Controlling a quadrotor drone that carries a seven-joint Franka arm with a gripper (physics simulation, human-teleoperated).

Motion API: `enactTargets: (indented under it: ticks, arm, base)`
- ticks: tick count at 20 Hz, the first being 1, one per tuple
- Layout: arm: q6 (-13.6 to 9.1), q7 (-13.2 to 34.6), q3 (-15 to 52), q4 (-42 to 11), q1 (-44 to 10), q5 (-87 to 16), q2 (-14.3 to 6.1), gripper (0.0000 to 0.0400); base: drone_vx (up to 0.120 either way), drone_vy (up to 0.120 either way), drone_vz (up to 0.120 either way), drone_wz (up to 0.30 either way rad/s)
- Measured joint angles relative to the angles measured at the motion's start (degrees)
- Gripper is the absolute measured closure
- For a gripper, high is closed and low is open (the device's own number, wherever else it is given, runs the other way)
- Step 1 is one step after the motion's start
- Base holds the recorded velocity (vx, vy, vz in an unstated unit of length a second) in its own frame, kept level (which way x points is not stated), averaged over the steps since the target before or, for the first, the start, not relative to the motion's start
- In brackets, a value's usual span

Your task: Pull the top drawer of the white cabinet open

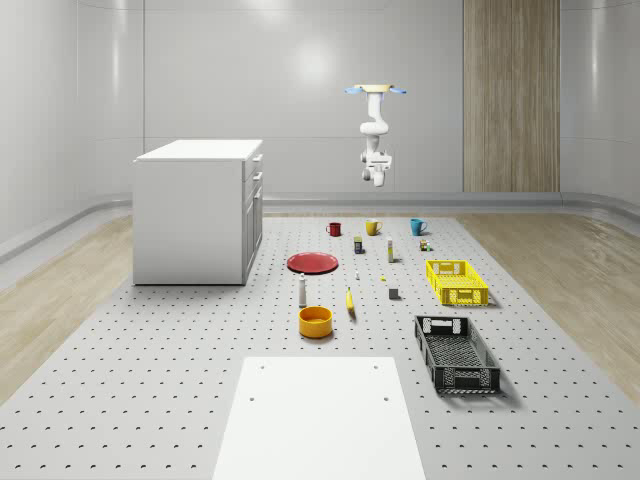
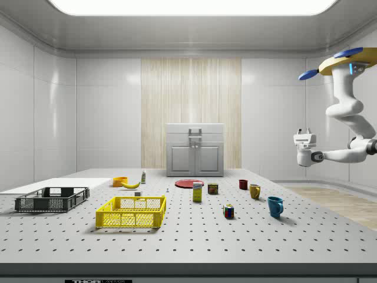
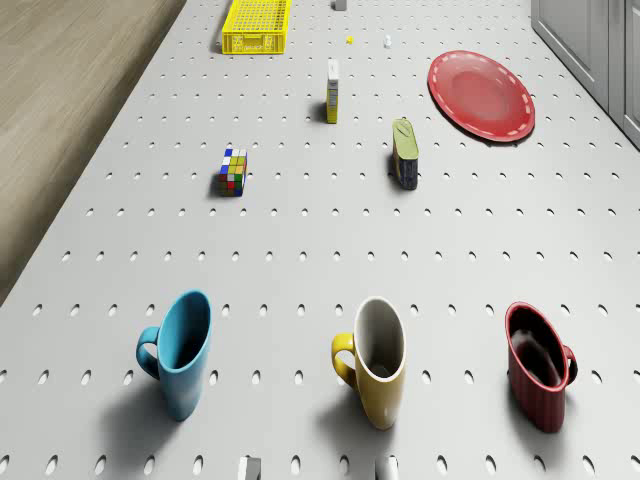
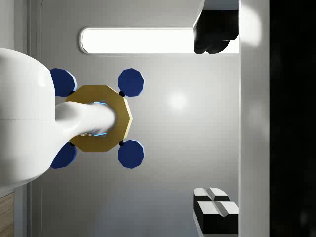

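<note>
White cabinet (image 1: pixel 200 212) stands alone, drawers closed.
Drone (image 1: pixel 376 90) hovers beyond three mugs: red (image 3: pixel 540 365), yellow (image 3: pixel 375 360), blue (image 3: pixel 180 350); fingers (image 4: pixel 215 205) spread wide, holding nothing, well apart from it.

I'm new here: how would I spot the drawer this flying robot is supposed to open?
Find the white cabinet, the one big box on the pegboard table, at the whole-scene view's left. On its front, facing the red plate, the top drawer is the uppermost panel just under the cabinet's top, above a second drawer and the doors below.
</note>
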Motion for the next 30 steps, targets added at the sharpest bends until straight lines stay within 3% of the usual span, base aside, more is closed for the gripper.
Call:
enactTargets:
  ticks: [4,11,22,27,30]
  arm:
    - [-3.95,-0.07,0.06,4.85,-0.11,0.04,0.72,0.0068]
    - [-8.83,-0.12,0.14,12.73,-0.24,0.09,3.40,0.0090]
    - [-10.92,-0.20,-0.17,16.78,-0.29,0.78,4.89,0.0095]
    - [-11.32,-4.98,-19.70,11.19,4.16,31.16,4.50,0.0088]
    - [-11.24,-7.11,-27.66,5.92,7.14,43.39,3.74,0.0089]
  base:
    - [0.000,0.000,0.000,0.000]
    - [0.000,0.000,0.000,0.000]
    - [0.000,0.000,0.000,0.000]
    - [0.000,0.000,0.000,0.000]
    - [0.000,0.000,0.000,0.000]
